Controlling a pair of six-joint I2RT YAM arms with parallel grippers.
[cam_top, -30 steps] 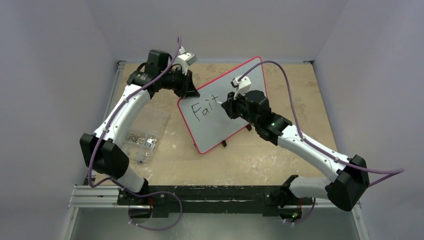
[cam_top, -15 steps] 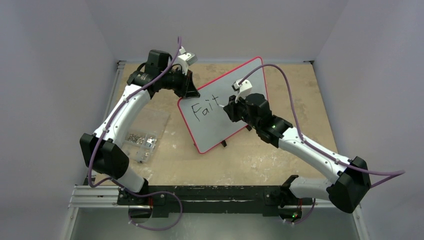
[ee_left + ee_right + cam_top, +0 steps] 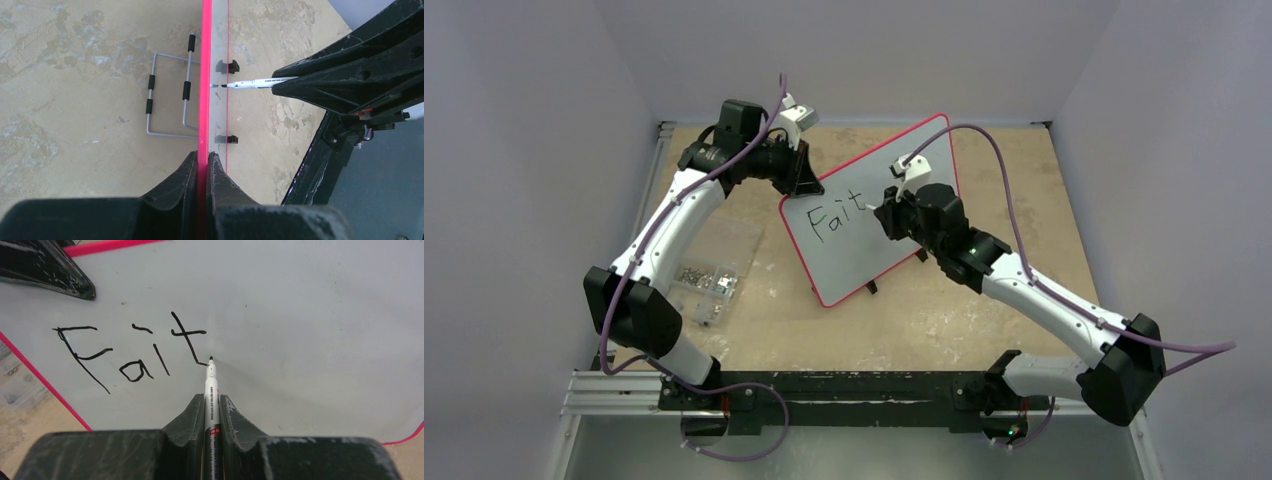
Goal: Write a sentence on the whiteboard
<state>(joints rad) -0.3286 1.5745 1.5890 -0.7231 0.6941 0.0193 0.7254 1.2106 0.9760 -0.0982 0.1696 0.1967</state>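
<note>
Top view. Shows the whiteboard (image 3: 864, 262) propped at a tilt on the table (image 3: 984, 310), angled across the middle. Pins its far left corner with the left gripper (image 3: 809, 178), closed on the red rim, presumably to brace the board against the push of writing. Puts the right gripper (image 3: 886, 213) up against the face, just past the sentence (image 3: 834, 215), reading only "Fait" so far. Leaves a clear box of hardware (image 3: 709, 272) on the left, apart from the work.

Left wrist view. Looks straight down the rim, with fingers shut tight on the red edge, one on each side. Catches the marker (image 3: 250, 83) coming in square to the face, tip touching or just off the surface; cannot tell which. Shows a wire stand (image 3: 167, 95) behind the board and small black feet (image 3: 227, 66) in front, likely there to prop it.

Right wrist view. Has the right gripper clamped on the marker barrel, tip pointing forward between the fingers, probably for turning wrist motion directly into strokes. Sets the tip at the foot of the "t". Suggests a first word unfinished, "h" next, most of the writing to come.
</note>
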